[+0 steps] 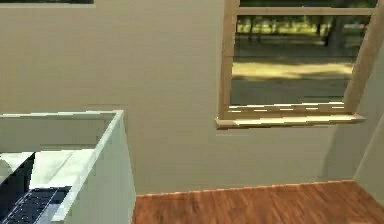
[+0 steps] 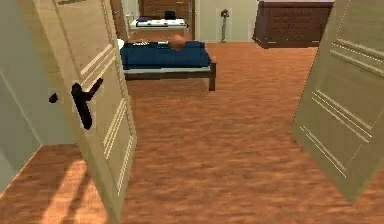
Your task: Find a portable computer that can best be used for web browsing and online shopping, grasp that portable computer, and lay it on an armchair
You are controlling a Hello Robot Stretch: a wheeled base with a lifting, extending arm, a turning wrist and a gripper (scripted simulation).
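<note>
At the forward view's bottom left corner stands a pale table (image 1: pixel 112 150) with a raised white side wall. On it lies a dark flat thing with a grid like keys, probably the laptop (image 1: pixel 38 203), cut off by the picture's edge; a darker upright part rises just behind it at the far left. Right of the table runs a beige wall with a wood-framed window (image 1: pixel 295 60) and its sill, and a strip of wooden floor (image 1: pixel 250 205) below.

In the arm side view a cream panelled door (image 2: pixel 100 55) stands ajar at the left, bearing a black lever handle (image 2: pixel 82 103); a second door (image 2: pixel 350 90) leans in from the right. Between them, farther off, a bed (image 2: pixel 165 58) with a blue cover carries a round orange-brown thing (image 2: pixel 177 42), and a dark wooden dresser (image 2: pixel 292 22) stands near the top right.

How the laptop lies relative to the fingers, and what state the fingers are in, I cannot tell.
</note>
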